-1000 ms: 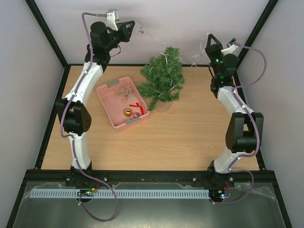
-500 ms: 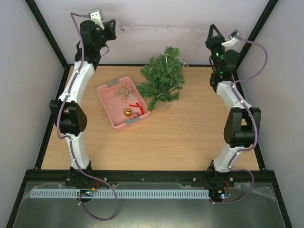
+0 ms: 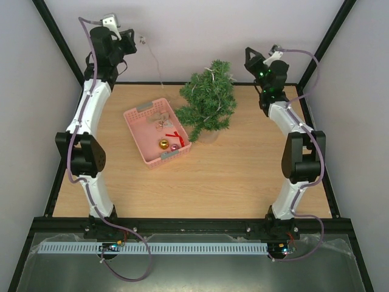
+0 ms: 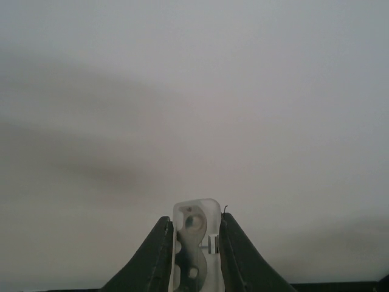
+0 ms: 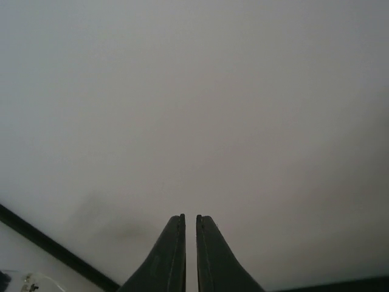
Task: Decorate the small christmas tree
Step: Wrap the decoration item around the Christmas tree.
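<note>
The small christmas tree [image 3: 208,100] stands upright at the back middle of the table, with a thin pale string through its top branches. My left gripper [image 3: 135,41] is raised high at the back left, shut on a small clear plastic box [image 4: 196,243]. A thin pale string [image 3: 157,70] hangs from the box down towards the tree's left side. My right gripper [image 3: 248,56] is raised to the right of the treetop. In the right wrist view [image 5: 189,216] its jaws stand a hairline apart with nothing seen between them.
A pink basket [image 3: 130,128] lies left of the tree, holding a gold ball [image 3: 163,144], a pink ball [image 3: 174,147], a red ribbon [image 3: 176,135] and pale pieces. Black frame posts and grey walls surround the table. Both wrist views face a bare wall.
The string, stretched taut between both grippers half a second ago, now hangs only from the left gripper. The left gripper moved left; the right gripper moved left towards the treetop.
</note>
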You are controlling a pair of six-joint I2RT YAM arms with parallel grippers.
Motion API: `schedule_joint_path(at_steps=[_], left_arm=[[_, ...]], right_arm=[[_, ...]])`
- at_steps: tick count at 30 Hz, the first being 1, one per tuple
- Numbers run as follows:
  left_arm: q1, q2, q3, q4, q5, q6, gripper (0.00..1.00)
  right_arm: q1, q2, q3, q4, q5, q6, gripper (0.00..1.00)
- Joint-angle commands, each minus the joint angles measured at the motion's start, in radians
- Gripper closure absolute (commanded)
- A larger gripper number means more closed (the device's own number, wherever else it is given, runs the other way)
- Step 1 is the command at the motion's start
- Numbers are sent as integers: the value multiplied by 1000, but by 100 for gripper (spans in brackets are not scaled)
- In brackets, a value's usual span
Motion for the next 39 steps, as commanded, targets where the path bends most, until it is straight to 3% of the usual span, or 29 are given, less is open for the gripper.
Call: schedule_joint_path(at_steps=[1,5,9,13,23,29,39], left_arm=[[7,-95,-14,-23,23,37,97],[10,-126,-20,-12,70,33,97],[13,-142,-24,51,151,-14,97],[13,-144,-20,160,219,-74,97],[12,-180,-42,306,368,-187,97],[11,-260,-126,330,370,-198,97],[11,-337,-166,308,391,-200,97]], right_arm=[[15,2,86,-194,-70,-99,90],[14,-66,103,-405,-30,-244,71],[16,-172,104,-495,-9,-341,60],[24,-278,97,-537,-44,-417,53],[142,-450,71,-484,-100,-517,48],[340,-375,229,-614,-9,-682,47],[577,-32,644,-929,237,-926,44]])
